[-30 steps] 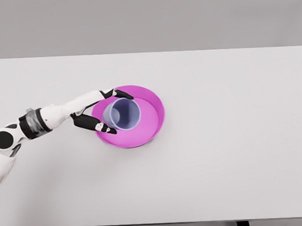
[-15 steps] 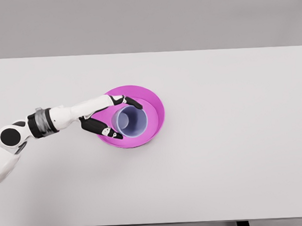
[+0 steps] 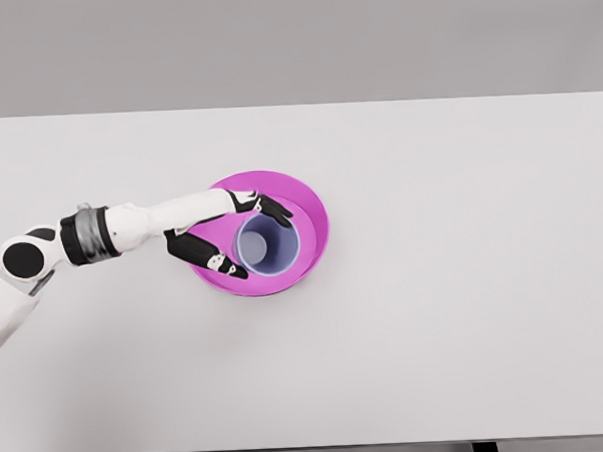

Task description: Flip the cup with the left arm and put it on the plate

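left hand clamped round the cup, which sits mouth-up inside the plate just right of the palm; placing step looks nearly done, next: spread fingers, back off left

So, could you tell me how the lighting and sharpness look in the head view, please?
Head view: even, diffuse simulator light, with no glare on the white table; only soft, faint shading inside the magenta plate and under the left hand. The opaque cup and the hand's fingers look slightly soft at their edges; no visible lens distortion, as the table edges run straight.
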Tool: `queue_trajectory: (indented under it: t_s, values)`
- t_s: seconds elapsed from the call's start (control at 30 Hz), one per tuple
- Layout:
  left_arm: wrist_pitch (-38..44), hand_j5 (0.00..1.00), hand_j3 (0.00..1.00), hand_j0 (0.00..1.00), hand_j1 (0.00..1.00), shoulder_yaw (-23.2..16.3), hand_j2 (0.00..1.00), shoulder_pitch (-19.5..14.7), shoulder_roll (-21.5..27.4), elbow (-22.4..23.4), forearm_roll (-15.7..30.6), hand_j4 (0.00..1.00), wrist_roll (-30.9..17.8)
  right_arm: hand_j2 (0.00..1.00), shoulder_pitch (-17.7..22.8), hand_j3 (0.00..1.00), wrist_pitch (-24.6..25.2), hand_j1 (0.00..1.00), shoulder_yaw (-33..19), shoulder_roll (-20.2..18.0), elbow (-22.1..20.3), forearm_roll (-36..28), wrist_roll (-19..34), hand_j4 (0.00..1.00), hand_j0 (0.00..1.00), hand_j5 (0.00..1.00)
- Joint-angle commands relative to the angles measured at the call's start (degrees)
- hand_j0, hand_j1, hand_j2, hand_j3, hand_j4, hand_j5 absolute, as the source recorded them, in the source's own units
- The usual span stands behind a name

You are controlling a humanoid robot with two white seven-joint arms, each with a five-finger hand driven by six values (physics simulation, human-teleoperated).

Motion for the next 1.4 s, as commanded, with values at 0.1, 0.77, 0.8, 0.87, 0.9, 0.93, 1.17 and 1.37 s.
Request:
queue_trajectory:
  t_s: [0.1,0.77,0.8,0.87,0.9,0.93,1.17,1.37]
  values:
    - [0.13,0.76,0.76,0.76,0.76,-1.60,0.76,-0.18,0.28,0.29,0.74,0.76,0.03,1.00,0.00,1.00,0.00,1.00,-0.01,0.00,-0.01,-0.02,0.01,1.00,1.00,1.00]
    - [0.13,0.76,0.76,0.76,0.76,-5.12,0.76,-5.27,-0.60,4.60,0.39,0.76,-0.06,1.00,0.00,1.00,0.00,1.00,-0.01,0.00,-0.01,-0.02,0.01,1.00,1.00,1.00]
    - [0.13,0.76,0.76,0.76,0.76,-5.30,0.76,-5.36,-0.60,4.77,0.39,0.76,-0.06,1.00,0.00,1.00,0.00,1.00,-0.01,0.00,-0.01,-0.02,0.01,1.00,1.00,1.00]
    - [0.13,0.76,0.76,0.76,0.76,-5.73,0.76,-5.80,-0.69,4.95,0.39,0.76,-0.06,1.00,0.00,1.00,0.00,1.00,-0.01,0.00,-0.01,-0.02,0.01,1.00,1.00,1.00]
    - [0.13,0.76,0.76,0.76,0.76,-6.00,0.76,-6.06,-0.77,5.04,0.30,0.76,-0.06,1.00,0.00,1.00,0.00,1.00,-0.01,0.00,-0.01,-0.02,0.01,1.00,1.00,1.00]
    - [0.13,0.76,0.76,0.76,0.76,-6.35,0.76,-6.24,-1.21,5.65,0.30,0.76,-0.06,1.00,0.00,1.00,0.00,1.00,-0.01,0.00,-0.01,-0.02,0.01,1.00,1.00,1.00]
    - [0.13,0.87,0.87,0.87,0.87,-6.35,0.87,-6.33,-1.39,6.27,0.12,0.87,-0.14,1.00,0.00,1.00,0.00,1.00,-0.01,0.00,-0.01,-0.02,0.01,1.00,1.00,1.00]
    - [0.13,1.00,1.00,1.00,1.00,-6.35,1.00,-6.94,-1.48,6.27,-1.46,1.00,-0.14,1.00,0.00,1.00,0.00,1.00,-0.01,0.00,-0.01,-0.02,0.01,1.00,1.00,1.00]
